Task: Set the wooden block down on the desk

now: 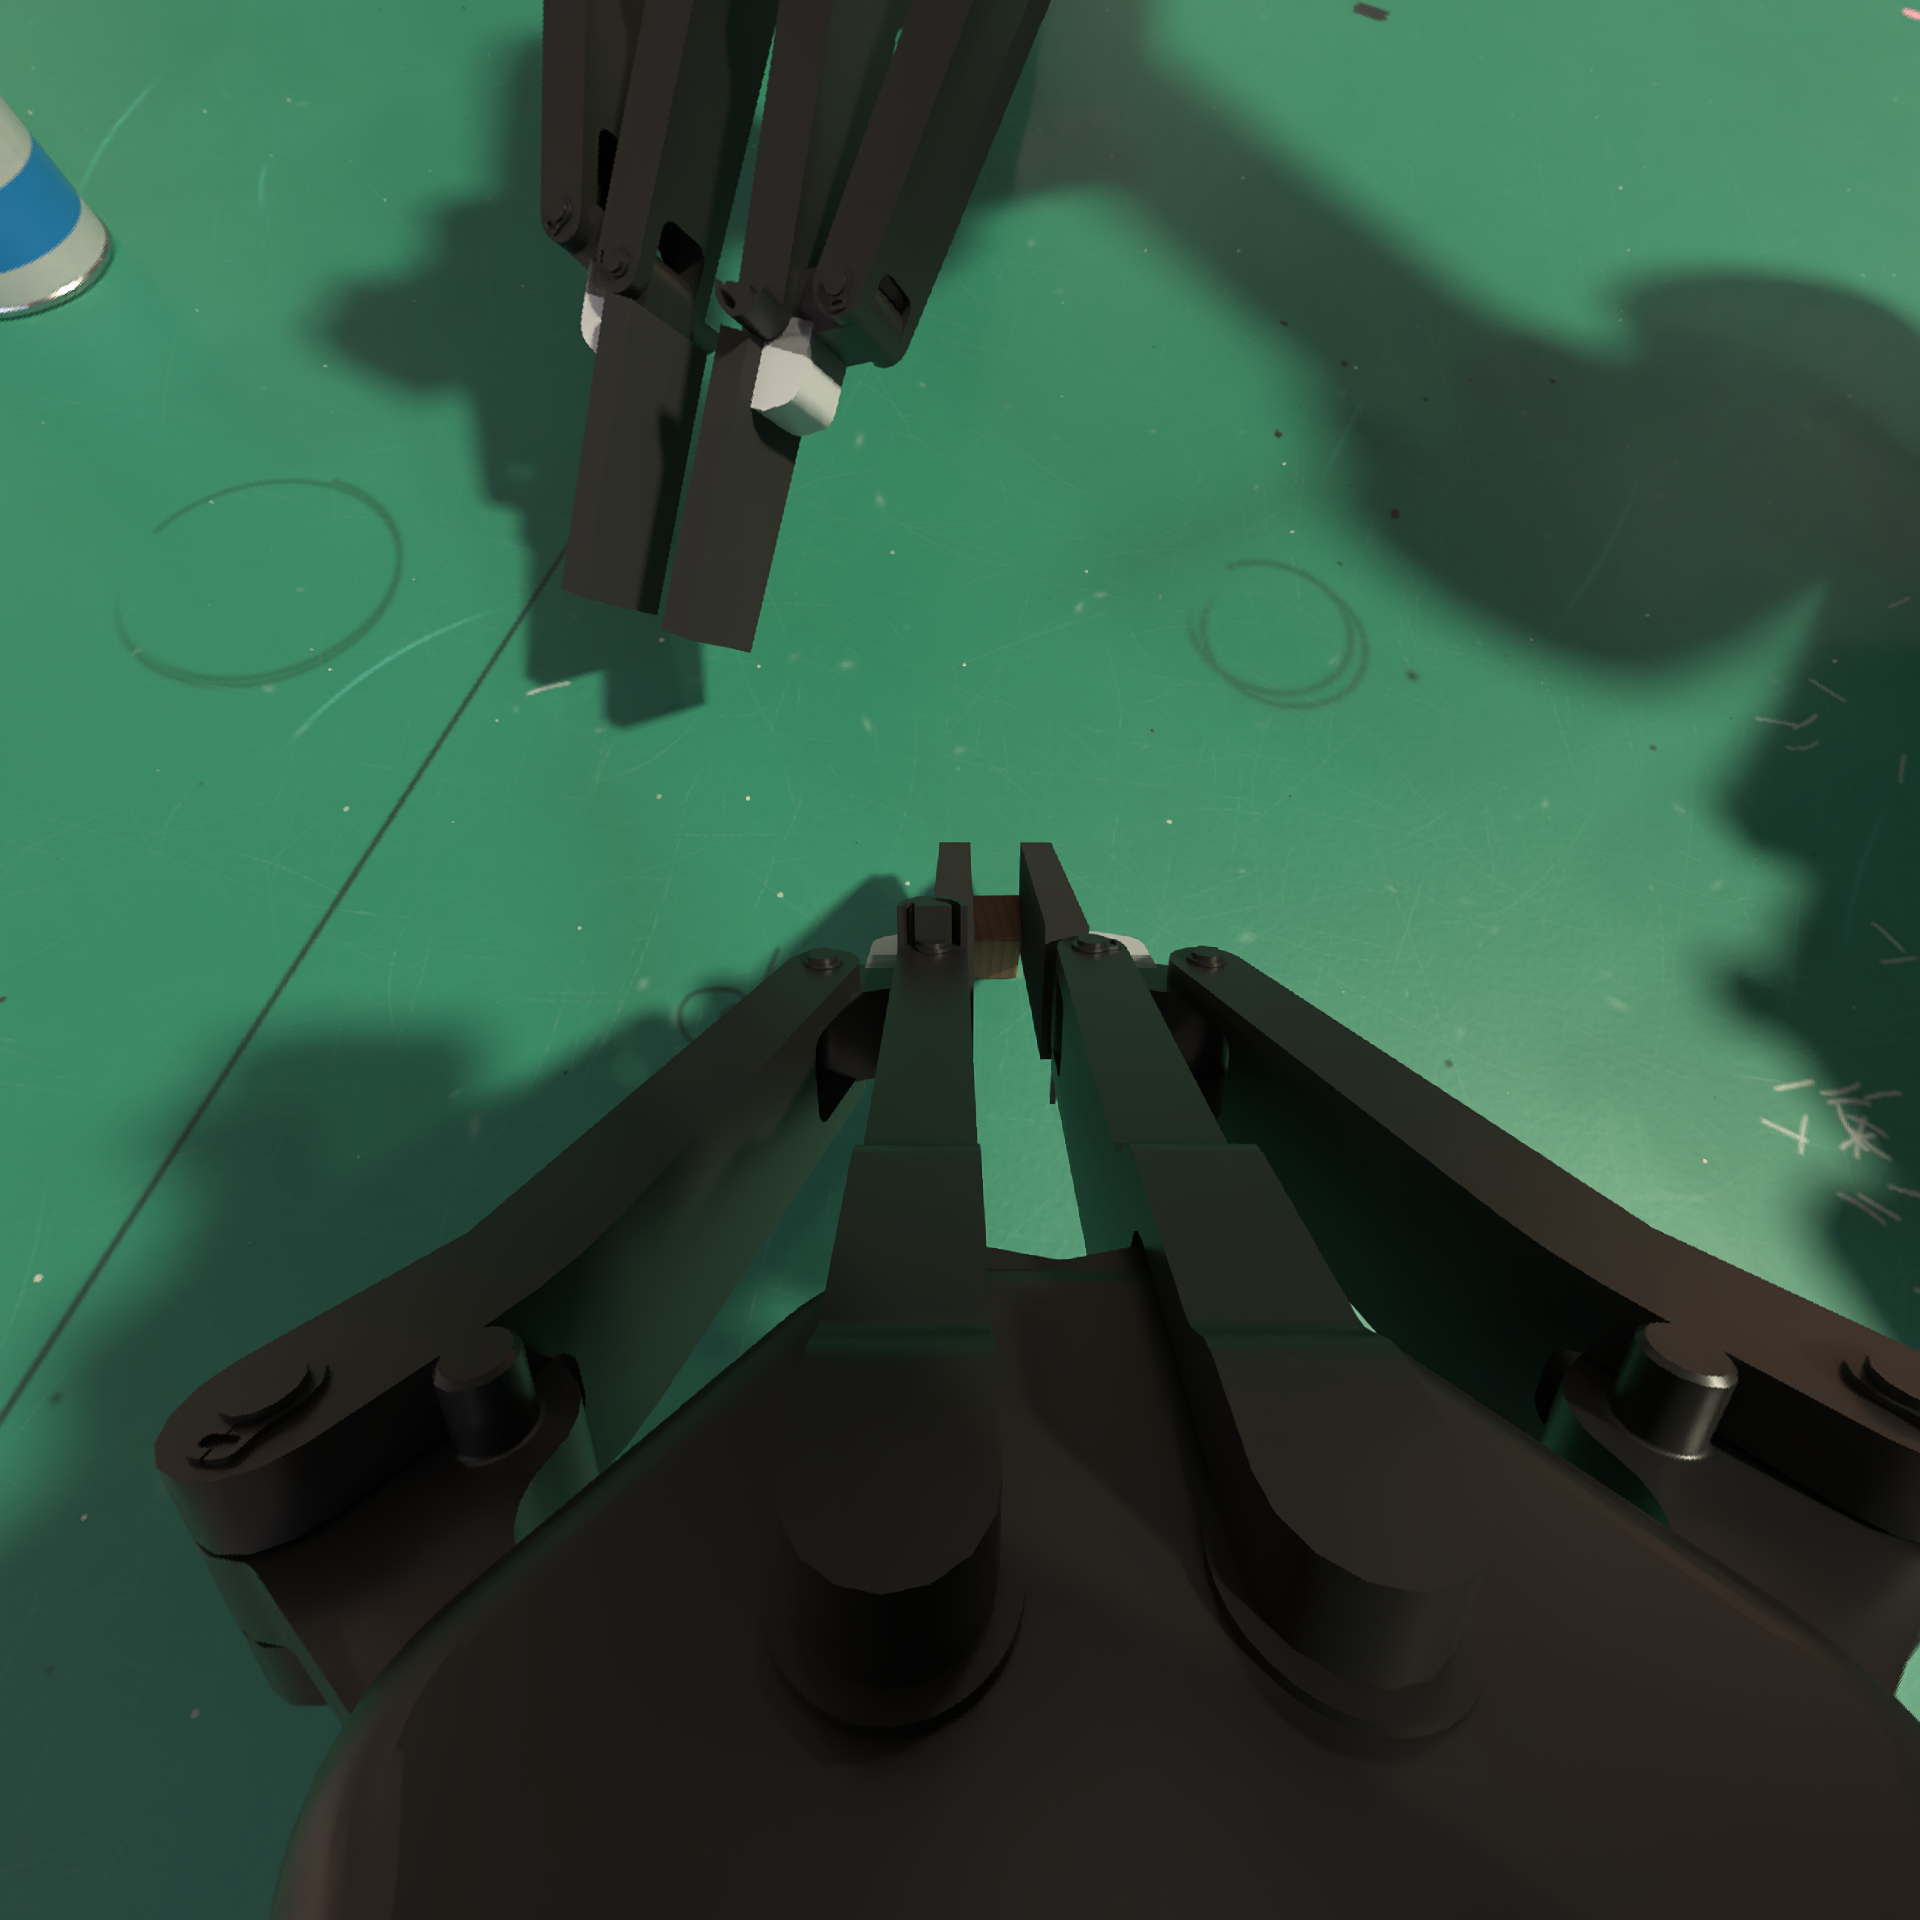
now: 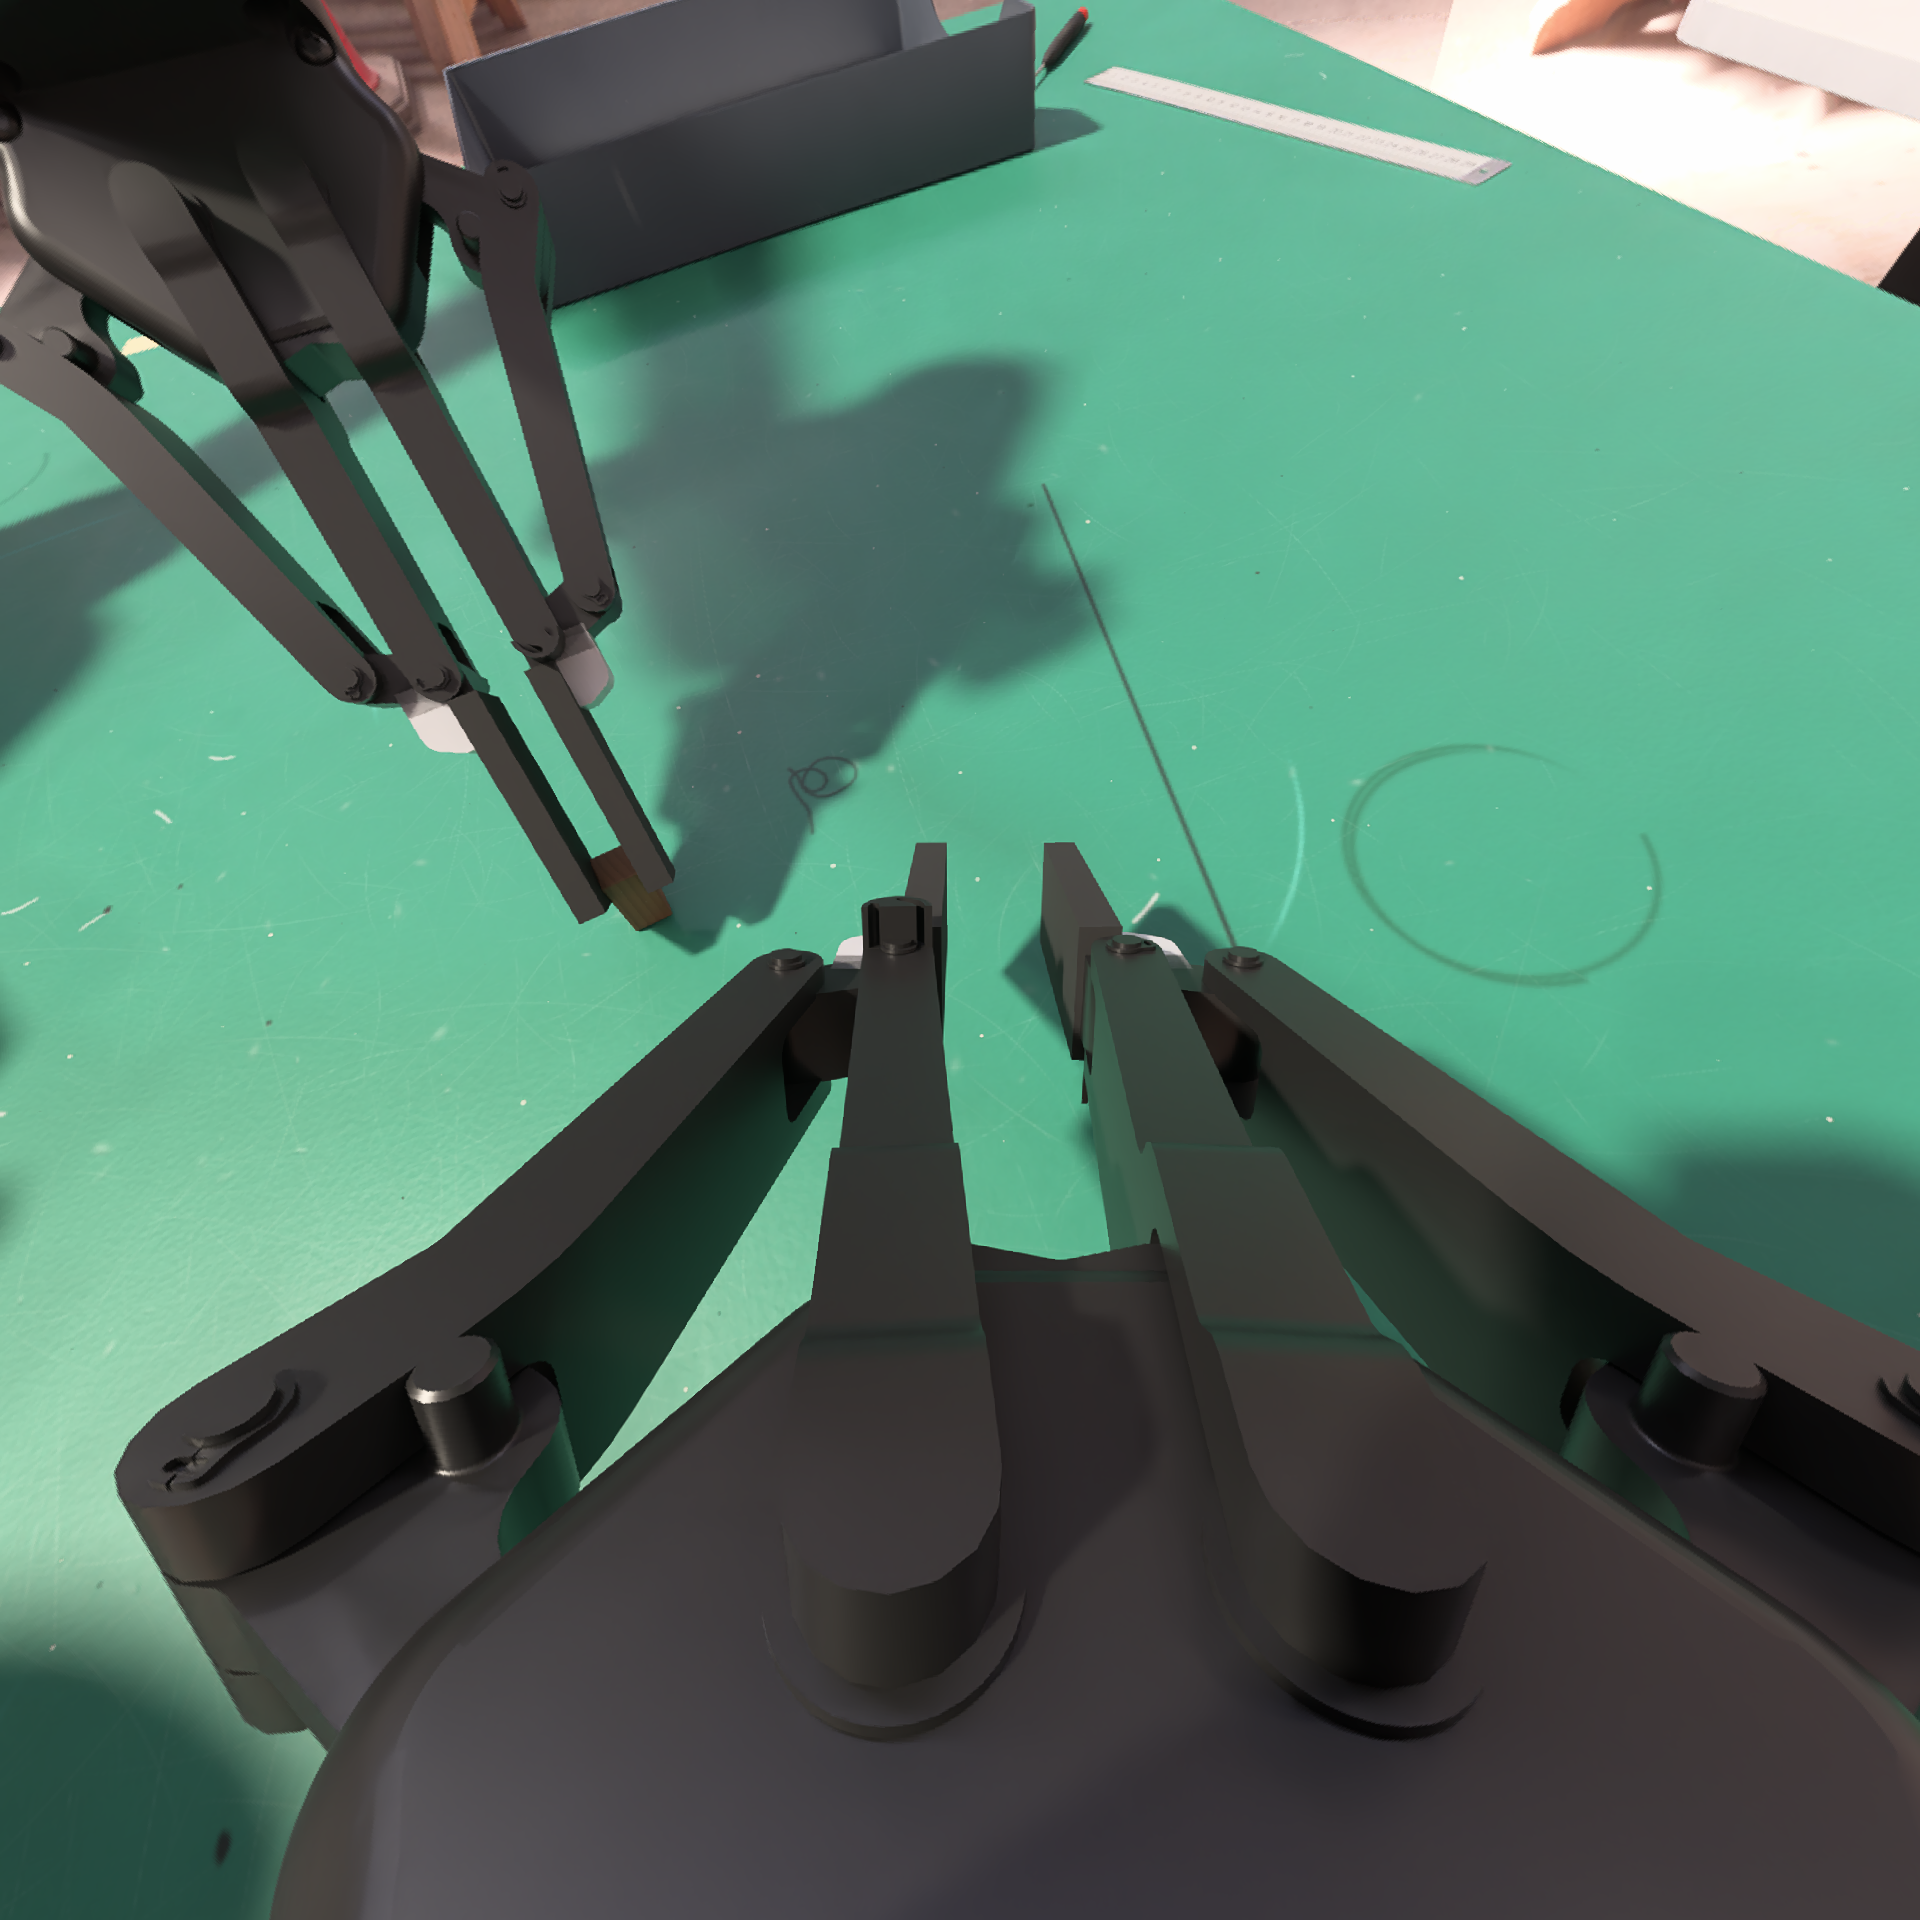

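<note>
The small wooden block [image 1: 995, 935] sits pinched between the fingertips of my left gripper [image 1: 997, 883], which is shut on it. In the right wrist view the block [image 2: 639, 896] hangs at the tip of the left gripper [image 2: 621, 896], at or just above the green desk [image 2: 1403, 468], with its shadow right beside it. My right gripper [image 2: 992, 868] is empty, its fingers a narrow gap apart, low over the desk to the right of the block. The right gripper also shows in the left wrist view [image 1: 665, 618].
A grey open box [image 2: 748, 135] stands at the far edge behind the left gripper. A metal ruler [image 2: 1299, 125] and a red-tipped tool [image 2: 1060, 42] lie to the right of it. A blue and white can [image 1: 42, 218] stands at the far left.
</note>
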